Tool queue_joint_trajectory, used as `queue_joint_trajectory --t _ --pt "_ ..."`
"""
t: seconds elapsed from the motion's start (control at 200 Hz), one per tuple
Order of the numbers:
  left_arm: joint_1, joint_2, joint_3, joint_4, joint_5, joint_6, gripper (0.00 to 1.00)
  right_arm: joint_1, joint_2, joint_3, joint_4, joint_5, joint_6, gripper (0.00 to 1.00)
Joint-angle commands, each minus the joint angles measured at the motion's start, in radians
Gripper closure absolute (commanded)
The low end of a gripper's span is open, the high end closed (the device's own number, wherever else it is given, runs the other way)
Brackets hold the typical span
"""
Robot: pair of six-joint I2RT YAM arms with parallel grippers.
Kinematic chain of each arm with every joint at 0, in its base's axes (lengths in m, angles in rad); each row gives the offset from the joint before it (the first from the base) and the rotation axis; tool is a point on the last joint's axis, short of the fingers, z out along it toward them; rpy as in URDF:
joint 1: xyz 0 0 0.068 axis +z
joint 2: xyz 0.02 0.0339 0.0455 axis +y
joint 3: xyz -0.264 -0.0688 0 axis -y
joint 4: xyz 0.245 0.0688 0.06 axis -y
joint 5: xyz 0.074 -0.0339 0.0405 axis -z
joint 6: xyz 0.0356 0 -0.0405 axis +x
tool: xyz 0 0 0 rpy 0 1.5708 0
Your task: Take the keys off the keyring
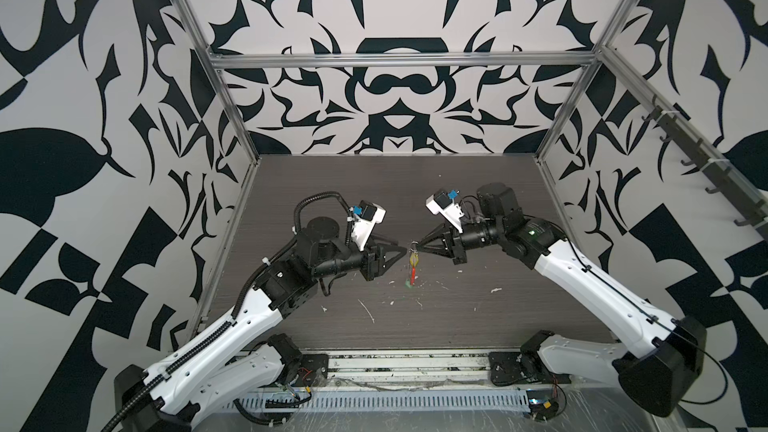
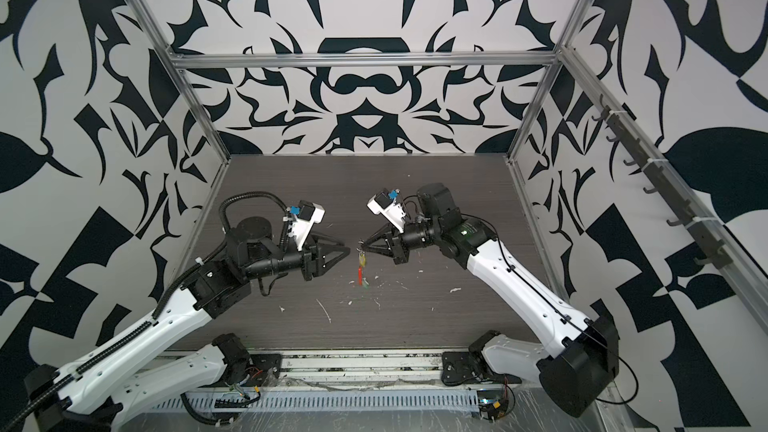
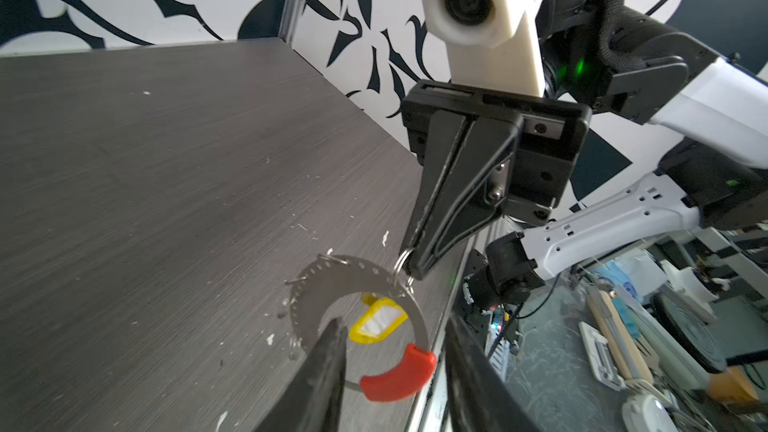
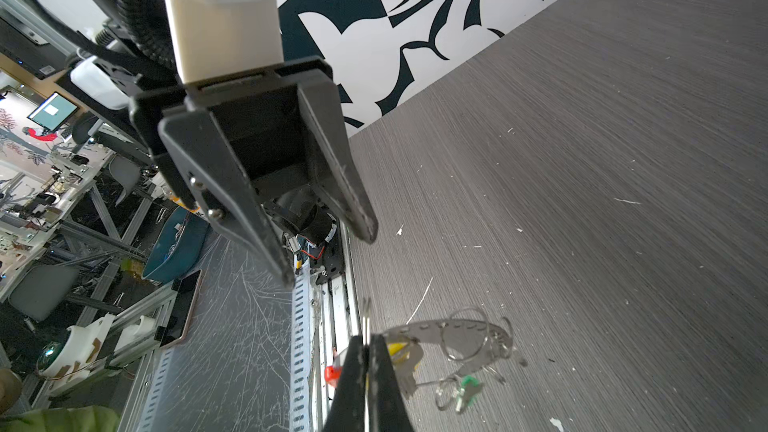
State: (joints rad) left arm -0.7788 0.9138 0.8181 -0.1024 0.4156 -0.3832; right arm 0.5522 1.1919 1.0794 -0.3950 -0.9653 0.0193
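The keyring (image 3: 419, 317) hangs above the dark table, a thin silver loop with a red sleeve (image 3: 399, 376) and a flat, holed metal crescent (image 3: 353, 276). My right gripper (image 3: 409, 268) is shut on a small silver ring at its top; its fingertips (image 4: 376, 351) are pressed together on thin wire. A yellow-tagged key (image 3: 378, 322) hangs inside the loop. A green-tagged key (image 4: 467, 384) dangles lower. My left gripper (image 3: 392, 326) is open, its jaws still short of the bunch, with the red sleeve hanging below the fingertips. In both top views the bunch (image 1: 413, 268) (image 2: 360, 268) hangs between the two gripper tips (image 1: 403, 250) (image 1: 419, 244).
The table (image 1: 478, 317) carries white scratches and flecks beneath the bunch. Aluminium frame posts (image 1: 232, 118) and patterned walls close in the back and sides. A metal rail (image 1: 407, 363) with both arm bases runs along the front edge.
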Motion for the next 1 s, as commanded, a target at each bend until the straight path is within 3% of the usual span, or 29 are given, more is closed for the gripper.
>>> queue_joint_trajectory --t 0.0,0.265,0.995 --pt "0.003 0.023 0.03 0.034 0.075 -0.017 0.63 0.006 -0.012 0.025 0.055 -0.036 0.011 1.0" --pt "0.004 0.034 0.033 0.04 0.046 -0.006 0.64 0.025 -0.005 0.025 0.061 -0.042 0.011 1.0" --pt "0.004 0.068 0.056 0.06 0.091 -0.008 0.86 0.037 0.004 0.021 0.078 0.003 0.029 1.0"
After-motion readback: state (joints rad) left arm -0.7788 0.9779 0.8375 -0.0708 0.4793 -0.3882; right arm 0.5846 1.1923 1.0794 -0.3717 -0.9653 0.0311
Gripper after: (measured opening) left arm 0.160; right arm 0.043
